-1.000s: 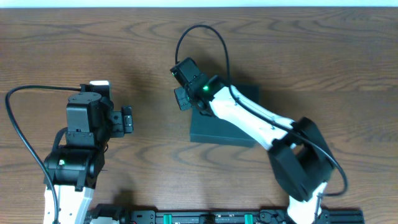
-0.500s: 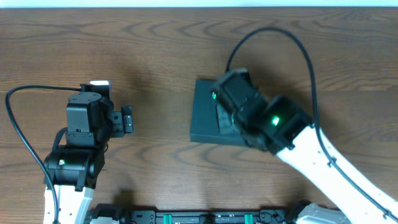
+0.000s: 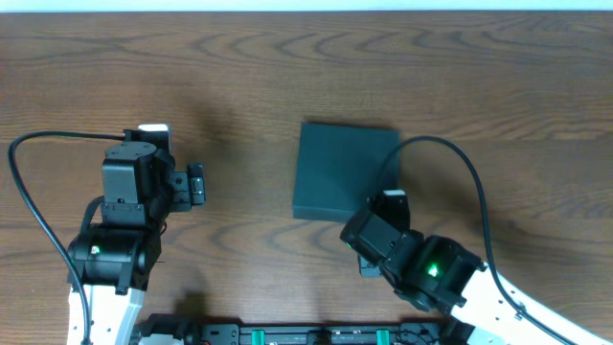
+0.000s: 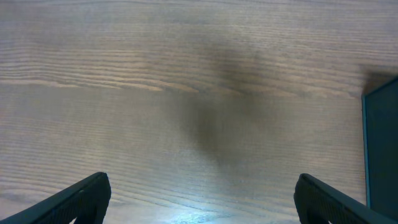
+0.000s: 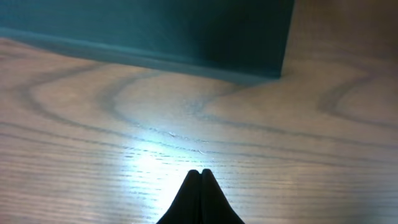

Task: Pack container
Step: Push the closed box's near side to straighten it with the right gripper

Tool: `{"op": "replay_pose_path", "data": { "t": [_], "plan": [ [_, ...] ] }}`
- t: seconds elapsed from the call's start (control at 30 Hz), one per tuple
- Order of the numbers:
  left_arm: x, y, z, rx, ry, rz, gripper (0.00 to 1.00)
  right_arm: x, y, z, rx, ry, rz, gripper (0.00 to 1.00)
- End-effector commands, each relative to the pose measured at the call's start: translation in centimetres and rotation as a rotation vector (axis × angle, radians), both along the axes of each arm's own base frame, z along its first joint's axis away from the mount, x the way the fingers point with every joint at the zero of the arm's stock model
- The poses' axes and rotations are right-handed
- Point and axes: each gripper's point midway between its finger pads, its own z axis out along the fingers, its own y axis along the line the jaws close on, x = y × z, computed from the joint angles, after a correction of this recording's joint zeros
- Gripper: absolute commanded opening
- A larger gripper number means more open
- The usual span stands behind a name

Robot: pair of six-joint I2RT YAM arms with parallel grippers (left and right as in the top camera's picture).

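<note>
The container [image 3: 345,171] is a dark teal square box lying flat at the table's centre, its lid down. In the right wrist view its near wall [image 5: 155,37] and right corner lie just ahead. My right gripper [image 5: 200,172] is shut and empty, over bare wood short of the container's near edge. In the overhead view the right arm [image 3: 421,268] is low in the picture, in front of the container. My left gripper [image 4: 202,190] is wide open and empty over bare wood, well to the left of the container [image 4: 382,149]. One of its fingers [image 3: 194,183] shows in the overhead view.
Brown wood-grain table [image 3: 239,67] all round. The left arm [image 3: 124,220] stands at the left, with a black cable [image 3: 24,201] looping beside it. A black rail [image 3: 316,335] runs along the near edge.
The right arm has pulled back from over the container towards the near edge of the table, so most of the lid shows. The left arm has not moved.
</note>
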Motion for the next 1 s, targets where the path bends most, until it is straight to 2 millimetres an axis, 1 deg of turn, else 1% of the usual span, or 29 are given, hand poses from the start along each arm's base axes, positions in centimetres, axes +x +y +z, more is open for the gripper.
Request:
{"op": "replay_pose_path", "data": {
  "t": [0.0, 0.2, 0.23, 0.37, 0.53, 0.63, 0.73, 0.87, 0.97],
  "plan": [
    [-0.2, 0.1, -0.1, 0.01, 0.003, -0.006, 0.95, 0.3, -0.5, -1.5, 0.02, -0.006, -0.066, 0.01],
    [-0.2, 0.1, -0.1, 0.01, 0.003, -0.006, 0.95, 1.8, -1.4, -5.0, -0.024, 0.056, -0.133, 0.01],
    [-0.2, 0.1, -0.1, 0.01, 0.003, -0.006, 0.95, 2.3, -1.3, -5.4, -0.029, 0.061, -0.122, 0.01],
    [-0.2, 0.1, -0.1, 0.01, 0.003, -0.006, 0.95, 5.1, 0.5, -6.7, -0.008, 0.019, -0.052, 0.01],
    [-0.2, 0.1, -0.1, 0.01, 0.003, -0.006, 0.95, 7.8, 2.8, -7.7, 0.073, -0.02, -0.02, 0.01],
    [-0.2, 0.1, -0.1, 0.01, 0.003, -0.006, 0.95, 9.1, 3.3, -8.1, 0.107, -0.037, -0.033, 0.01],
    [-0.2, 0.1, -0.1, 0.01, 0.003, -0.006, 0.95, 10.4, 3.3, -8.4, 0.115, -0.056, -0.047, 0.01],
    [-0.2, 0.1, -0.1, 0.01, 0.003, -0.006, 0.95, 11.6, 3.7, -8.1, 0.15, -0.051, -0.045, 0.02],
    [-0.2, 0.1, -0.1, 0.01, 0.003, -0.006, 0.95, 12.5, 4.6, -7.2, 0.186, -0.08, -0.04, 0.02]
  ]
}}
